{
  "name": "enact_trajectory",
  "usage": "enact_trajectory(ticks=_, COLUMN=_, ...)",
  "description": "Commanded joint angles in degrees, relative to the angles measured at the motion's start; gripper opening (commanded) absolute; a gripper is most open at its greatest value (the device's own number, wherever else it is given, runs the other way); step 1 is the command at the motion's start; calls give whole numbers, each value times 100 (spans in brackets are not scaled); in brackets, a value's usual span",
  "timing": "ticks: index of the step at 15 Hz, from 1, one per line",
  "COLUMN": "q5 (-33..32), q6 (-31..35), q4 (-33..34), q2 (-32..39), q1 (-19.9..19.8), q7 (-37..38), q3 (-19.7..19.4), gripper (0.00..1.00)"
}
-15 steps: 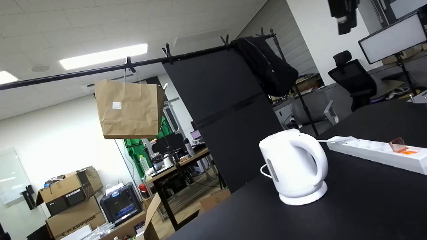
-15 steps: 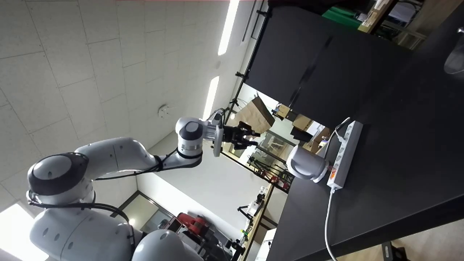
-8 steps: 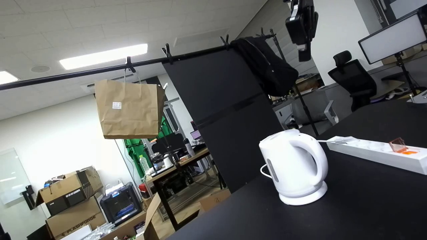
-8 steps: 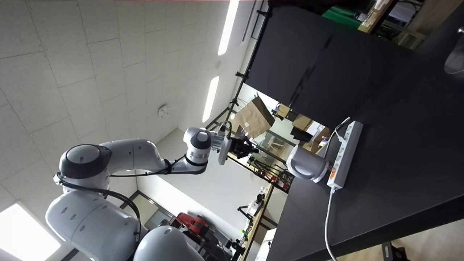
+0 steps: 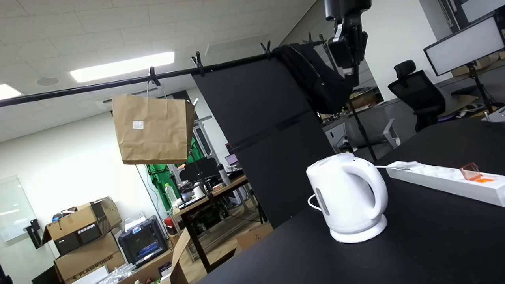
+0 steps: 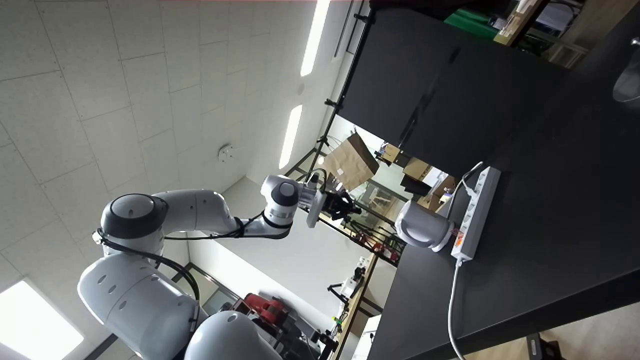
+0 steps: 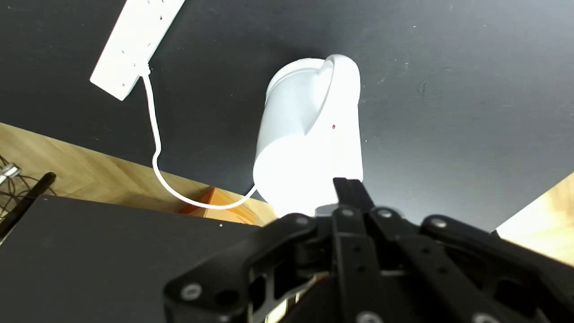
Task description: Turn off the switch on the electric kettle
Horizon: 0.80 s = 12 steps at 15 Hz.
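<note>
White electric kettle (image 7: pixel 305 150) stands upright on black bench (image 7: pixel 457 116), close to bench edge with wooden floor (image 7: pixel 112 179) beyond. White power strip (image 7: pixel 136 42) lies farther along, one end toward same edge. Robot gripper (image 7: pixel 348 183) hangs above kettle, with air between in both exterior views; fingers pressed together, nothing held. Small red dot (image 7: pixel 333 126) on upper part of handle (image 7: pixel 347 85); switch not plain to see, probably nearby. Step looks like approach: best to centre tips over switch, lower slowly, press lightly; sideways push could slide kettle toward edge.
</note>
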Motion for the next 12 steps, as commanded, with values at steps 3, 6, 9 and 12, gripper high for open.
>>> enact_trajectory(ticks=3, q5=2, q6=-11, q4=9, q2=-1, q1=6, q7=-3, q3=-6, gripper=1)
enact_trajectory(ticks=6, q5=-121, q6=32, q4=42, q2=87, q1=3, q7=114, q3=-11, gripper=0)
enact_trajectory(ticks=9, q5=-12, q6=0, q4=137, q2=367, q1=10, q7=66, q3=-5, gripper=0)
enact_trajectory(ticks=12, q5=74, q6=98, q4=219, q2=718, q1=4, q7=51, q3=-8, gripper=0)
